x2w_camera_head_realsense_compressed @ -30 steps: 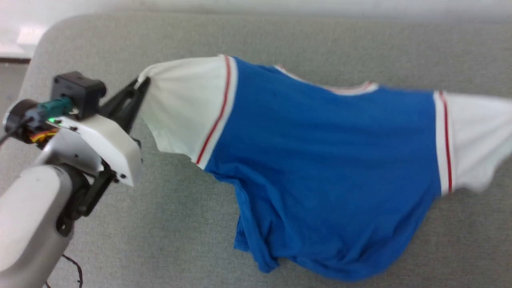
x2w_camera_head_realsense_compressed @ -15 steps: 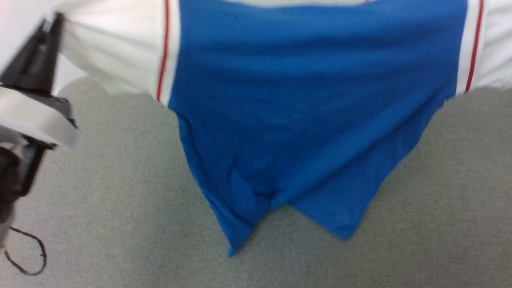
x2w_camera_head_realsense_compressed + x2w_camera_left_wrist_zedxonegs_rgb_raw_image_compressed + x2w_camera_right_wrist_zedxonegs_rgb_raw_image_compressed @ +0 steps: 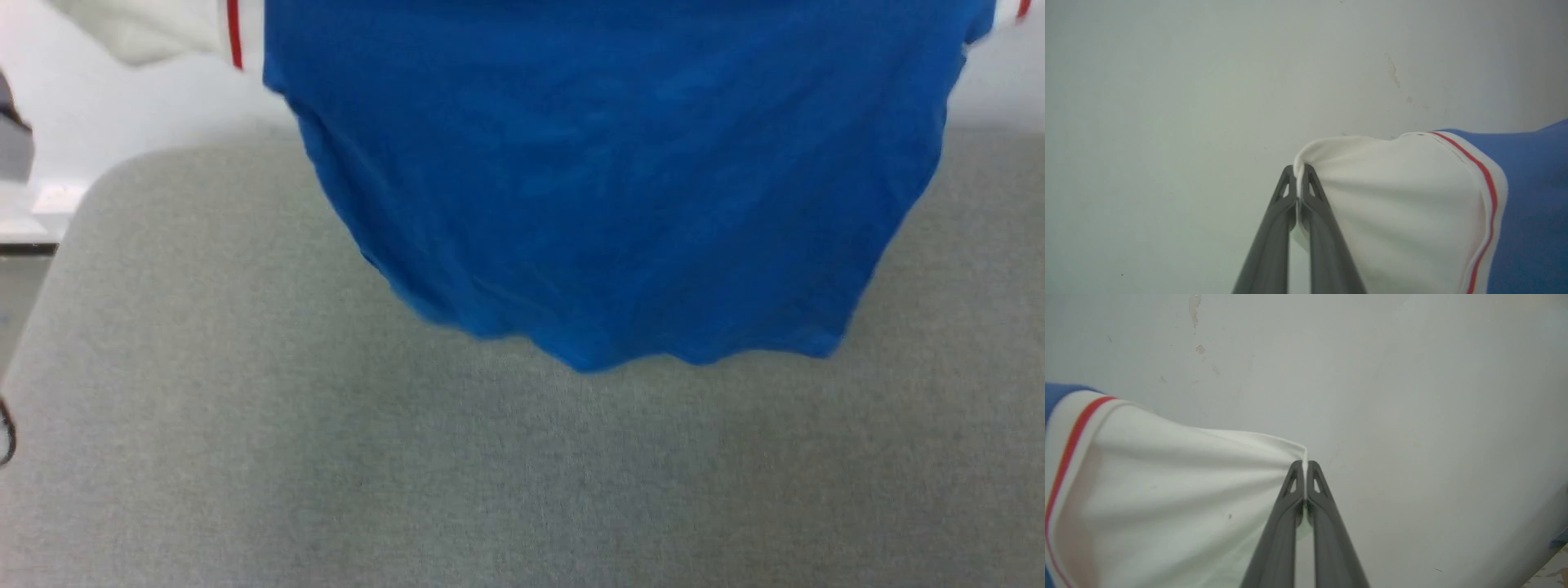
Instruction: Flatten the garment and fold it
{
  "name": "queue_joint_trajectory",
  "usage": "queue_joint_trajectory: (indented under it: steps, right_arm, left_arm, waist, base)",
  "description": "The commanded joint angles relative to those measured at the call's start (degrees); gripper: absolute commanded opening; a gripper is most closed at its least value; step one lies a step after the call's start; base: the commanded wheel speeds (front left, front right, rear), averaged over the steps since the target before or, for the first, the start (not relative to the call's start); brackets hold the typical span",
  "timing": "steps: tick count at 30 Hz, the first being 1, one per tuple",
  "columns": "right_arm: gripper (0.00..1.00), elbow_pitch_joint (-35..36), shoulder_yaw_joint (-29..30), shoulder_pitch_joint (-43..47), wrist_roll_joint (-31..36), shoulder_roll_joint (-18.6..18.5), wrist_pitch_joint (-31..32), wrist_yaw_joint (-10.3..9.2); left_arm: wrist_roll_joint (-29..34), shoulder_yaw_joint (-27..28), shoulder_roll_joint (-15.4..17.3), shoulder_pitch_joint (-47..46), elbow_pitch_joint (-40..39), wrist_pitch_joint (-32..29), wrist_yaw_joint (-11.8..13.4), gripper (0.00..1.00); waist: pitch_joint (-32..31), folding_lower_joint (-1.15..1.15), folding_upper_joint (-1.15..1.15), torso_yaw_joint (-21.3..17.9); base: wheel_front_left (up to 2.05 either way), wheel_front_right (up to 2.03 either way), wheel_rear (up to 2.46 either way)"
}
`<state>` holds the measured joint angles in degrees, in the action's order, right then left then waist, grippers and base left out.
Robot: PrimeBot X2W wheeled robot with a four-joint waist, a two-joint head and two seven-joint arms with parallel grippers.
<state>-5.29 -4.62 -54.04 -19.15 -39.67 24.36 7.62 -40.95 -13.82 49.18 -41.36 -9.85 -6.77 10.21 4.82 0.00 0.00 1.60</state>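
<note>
Garment (image 3: 620, 188) now hangs clear above the bench (image 3: 245, 457) far edge; a second ago its hem lay on it. Left end effector (image 3: 1299, 173) pinches one white sleeve (image 3: 1392, 212), right end effector (image 3: 1305, 467) pinches the other. Spread out, and I judge it ready to lay flat.

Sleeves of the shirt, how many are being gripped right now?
2: a white sleeve pinched in the left gripper, another white sleeve pinched in the right gripper.

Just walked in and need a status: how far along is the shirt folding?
Done: the left gripper and right gripper are each shut on a white sleeve edge of the garment. In hand: it hangs spread out over the grey surface. Left: laying it flat, then all the folding.
</note>
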Motion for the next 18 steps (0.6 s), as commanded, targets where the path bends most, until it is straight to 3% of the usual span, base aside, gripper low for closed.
queue_joint_trajectory:
  steps: [1,9,18]
  right_arm:
    - [0.0,-2.45,-1.74,-3.92,0.12,-0.06,-1.38,-0.13]
    - [0.0,-16.65,-8.81,-20.71,1.51,2.12,-7.89,-0.13]
    - [0.0,-33.15,-9.98,-37.99,5.73,6.18,-18.97,-0.13]
  left_arm:
    - [-0.21,-1.15,-1.17,-3.46,1.99,-1.0,-0.81,0.0]
    - [2.77,-6.14,-6.36,-20.02,16.37,-2.49,-4.76,0.0]
    - [7.55,-7.09,-13.36,-40.34,33.77,6.77,-6.72,0.0]
  waist:
    - [5.22,0.0,0.0,-1.23]
    - [16.38,0.0,0.0,-2.88]
    - [24.68,0.0,0.0,-3.16]
  base:
    - [0.0,0.0,0.0]
    - [0.0,0.0,0.0]
    - [0.0,0.0,0.0]
